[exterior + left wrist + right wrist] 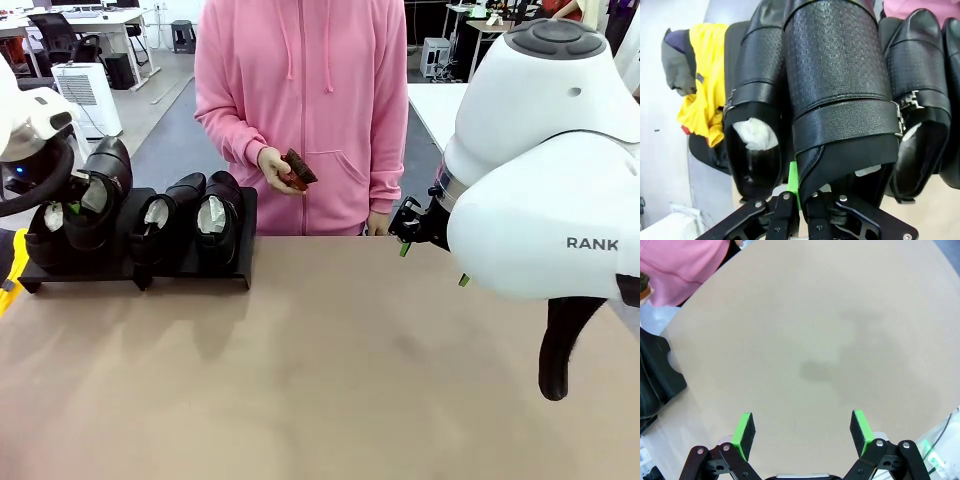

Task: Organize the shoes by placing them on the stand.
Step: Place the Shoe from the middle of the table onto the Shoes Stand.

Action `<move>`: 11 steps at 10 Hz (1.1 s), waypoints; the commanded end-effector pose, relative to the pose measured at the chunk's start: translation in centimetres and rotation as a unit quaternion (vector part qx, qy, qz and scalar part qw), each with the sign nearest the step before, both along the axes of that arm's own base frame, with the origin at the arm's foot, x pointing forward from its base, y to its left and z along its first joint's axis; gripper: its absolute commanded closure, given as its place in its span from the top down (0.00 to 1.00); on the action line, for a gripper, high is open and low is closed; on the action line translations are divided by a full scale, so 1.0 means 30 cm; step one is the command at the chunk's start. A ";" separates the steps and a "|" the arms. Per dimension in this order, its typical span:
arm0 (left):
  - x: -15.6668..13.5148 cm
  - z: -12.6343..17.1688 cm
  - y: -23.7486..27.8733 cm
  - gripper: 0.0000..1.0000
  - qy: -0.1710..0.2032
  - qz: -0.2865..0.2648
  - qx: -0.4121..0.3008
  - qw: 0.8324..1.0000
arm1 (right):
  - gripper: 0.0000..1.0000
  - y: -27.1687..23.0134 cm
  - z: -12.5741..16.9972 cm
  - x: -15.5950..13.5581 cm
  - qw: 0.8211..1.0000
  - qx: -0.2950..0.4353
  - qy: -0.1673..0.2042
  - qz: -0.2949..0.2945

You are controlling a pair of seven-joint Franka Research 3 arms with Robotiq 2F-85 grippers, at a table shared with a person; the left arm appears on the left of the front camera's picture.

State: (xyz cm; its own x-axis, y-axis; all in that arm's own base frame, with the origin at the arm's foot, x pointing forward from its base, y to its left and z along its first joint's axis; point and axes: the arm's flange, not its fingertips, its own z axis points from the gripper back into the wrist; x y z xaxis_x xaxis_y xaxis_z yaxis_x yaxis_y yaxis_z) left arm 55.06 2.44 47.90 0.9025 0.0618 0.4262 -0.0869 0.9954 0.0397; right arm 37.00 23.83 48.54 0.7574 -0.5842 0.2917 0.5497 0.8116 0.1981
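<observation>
The black stand (190,268) sits at the table's far left. Two glossy black shoes (165,215) (215,212) stuffed with white paper rest on its right half, and another shoe (45,235) lies at its left end. My left gripper (73,203) is shut on the heel rim of a fourth shoe (102,185), held tilted over the stand between those. In the left wrist view the held shoe (840,100) hangs from my gripper (802,187), with a shoe (755,100) (917,100) on each side. My right gripper (805,432) (434,262) stands open over bare table.
A person in a pink hoodie (300,100) stands at the far edge, holding a small brown brush (298,168). Yellow cloth (705,85) lies beyond the stand's left end. The stand's corner (655,365) shows left of my right gripper. The brown tabletop (350,370) stretches right of the stand.
</observation>
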 end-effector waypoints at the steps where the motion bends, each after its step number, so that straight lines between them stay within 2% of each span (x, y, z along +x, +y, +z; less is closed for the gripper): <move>1: 0.045 0.002 -0.008 0.00 -0.012 -0.004 -0.013 1.000 | 1.00 -0.002 0.005 0.010 1.000 0.009 0.000 0.008; 8: 0.110 -0.111 -0.047 0.00 0.018 0.002 -0.016 1.000 | 1.00 -0.002 0.005 0.010 1.000 0.009 0.000 0.008; 9: 0.108 -0.116 -0.047 0.12 0.021 0.005 -0.020 1.000 | 1.00 -0.002 0.005 0.010 1.000 0.009 0.000 0.008; 11: 0.106 -0.115 -0.046 0.51 0.023 0.008 -0.017 1.000 | 1.00 -0.002 0.005 0.010 1.000 0.009 0.000 0.008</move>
State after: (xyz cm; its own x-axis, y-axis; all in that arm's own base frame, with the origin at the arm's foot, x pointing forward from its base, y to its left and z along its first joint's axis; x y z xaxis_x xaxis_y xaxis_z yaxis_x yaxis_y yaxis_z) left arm 57.95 1.13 43.80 0.9232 0.0632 0.3790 -0.0775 0.9967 0.0225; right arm 37.00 23.83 48.53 0.7575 -0.5840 0.2917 0.5495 0.8117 0.1981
